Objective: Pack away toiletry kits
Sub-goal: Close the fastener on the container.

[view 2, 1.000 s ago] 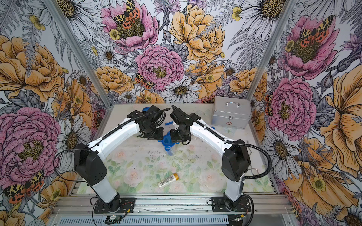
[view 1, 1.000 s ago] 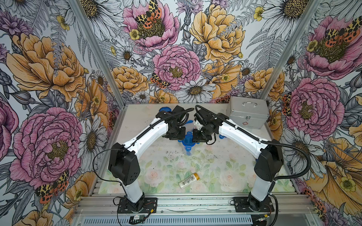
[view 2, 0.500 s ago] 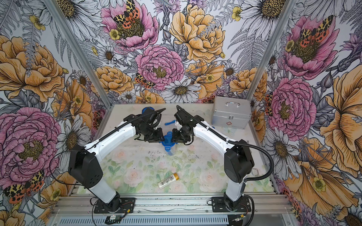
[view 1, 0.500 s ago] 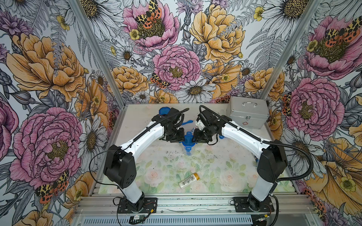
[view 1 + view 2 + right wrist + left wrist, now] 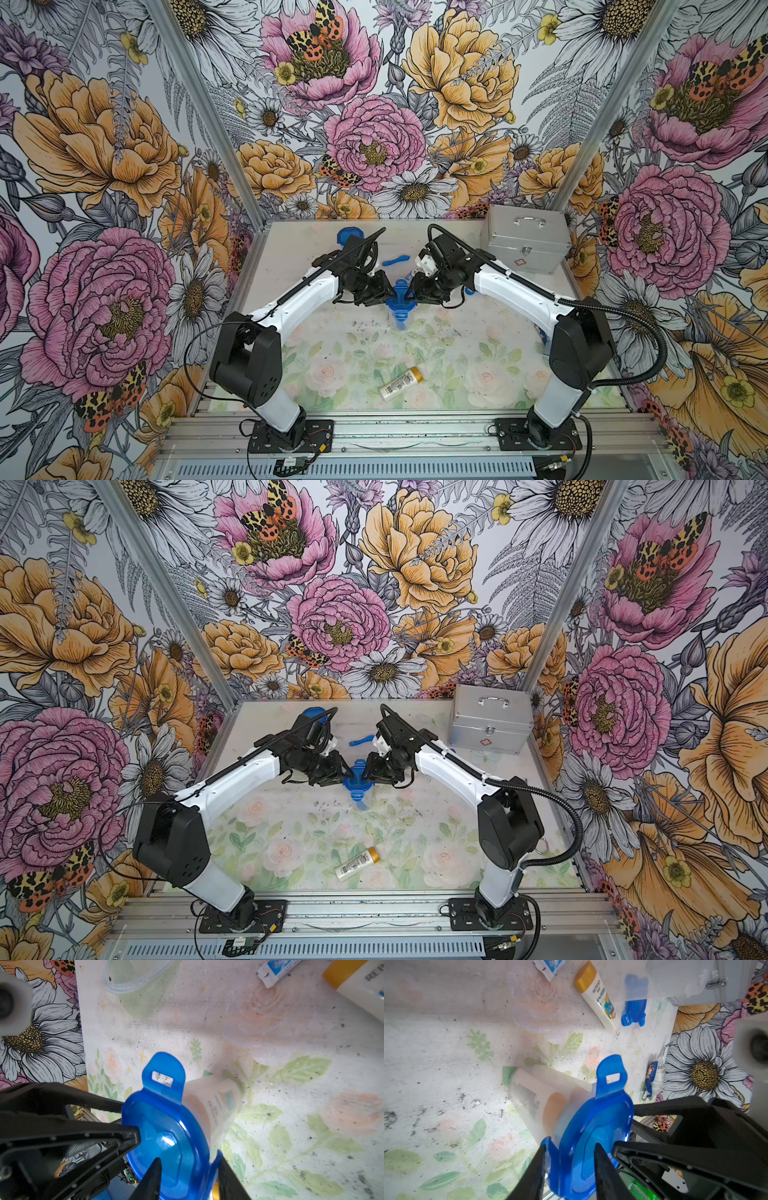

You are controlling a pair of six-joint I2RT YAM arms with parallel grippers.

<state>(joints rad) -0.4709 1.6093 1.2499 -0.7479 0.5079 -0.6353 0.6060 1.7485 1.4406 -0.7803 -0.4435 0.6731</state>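
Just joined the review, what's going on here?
Both arms are working on one kit mid-table: a clear cup with a white bottle inside, blue lid on its mouth. The left hand straddles the lid's edge; the right hand straddles the opposite edge, grip unclear. A second bottle lies loose near the front; the silver case sits closed at the back.

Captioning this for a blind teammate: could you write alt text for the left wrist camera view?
The left claw straddles the edge of a blue lid sitting on a clear cup with a white bottle inside, while the right claw meets the lid from the opposite side. Beyond lie a gold-capped bottle, a toothpaste tube and a second blue lid.
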